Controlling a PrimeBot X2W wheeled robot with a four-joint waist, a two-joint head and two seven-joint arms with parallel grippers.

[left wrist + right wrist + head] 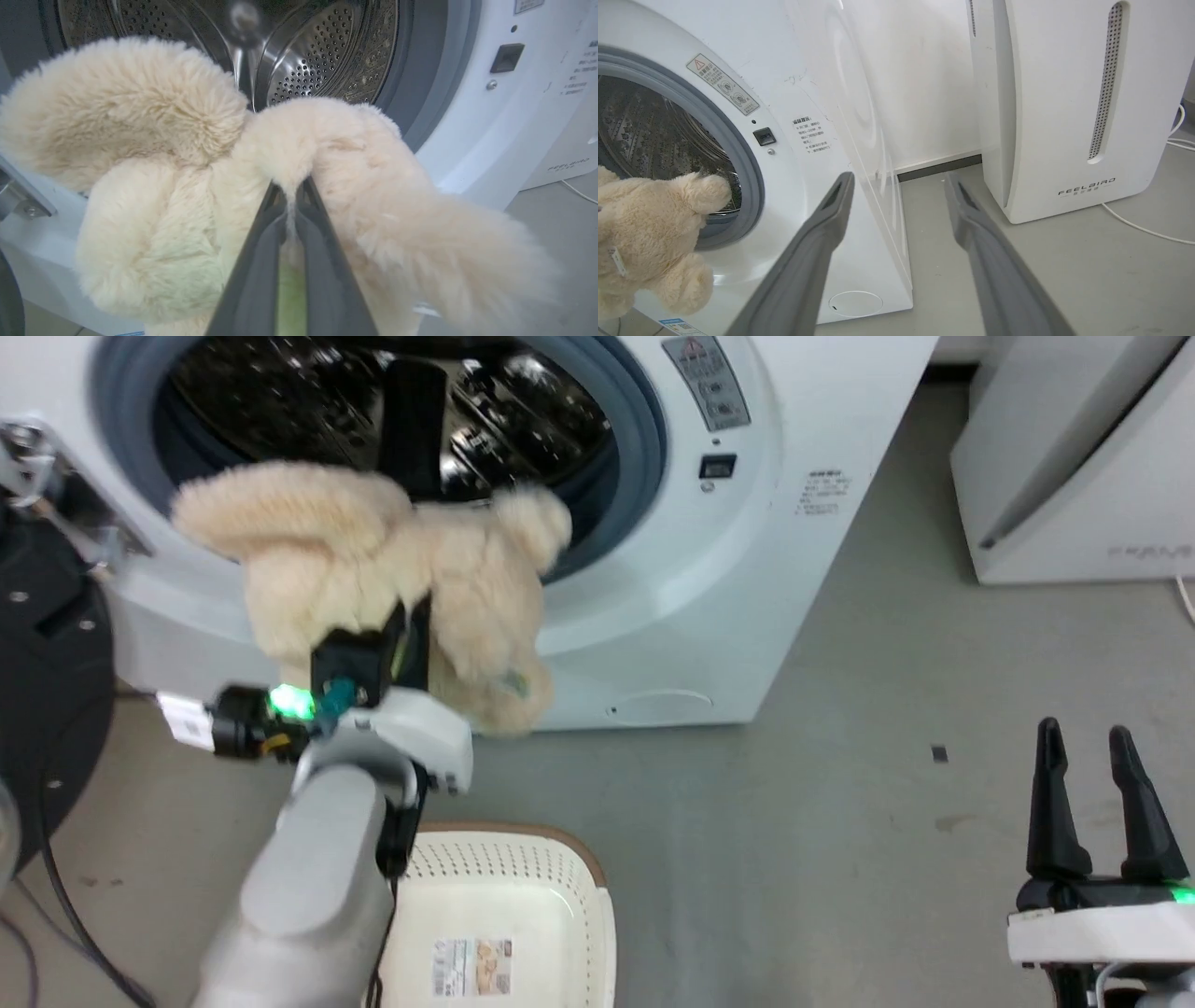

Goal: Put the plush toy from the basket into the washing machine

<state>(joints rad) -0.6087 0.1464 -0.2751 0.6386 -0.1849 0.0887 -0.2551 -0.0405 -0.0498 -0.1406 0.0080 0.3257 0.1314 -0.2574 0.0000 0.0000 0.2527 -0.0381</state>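
The fluffy cream plush toy (373, 560) hangs in front of the washing machine's (747, 569) open porthole, level with its lower grey gasket. My left gripper (415, 392) is shut on the plush toy (154, 186). In the left wrist view the fingers (261, 252) close together and vanish into the fur. The cream basket (583, 877) sits on the floor below my left forearm, holding nothing, its sticker showing. My right gripper (1088, 747) stands open at the lower right, over bare floor.
The washer's black-framed door (47, 709) is swung open at the left. A plain white FEELBAIRD appliance (1064, 93) stands right of the washer, with a white cable (1143, 228) on the grey floor beside it.
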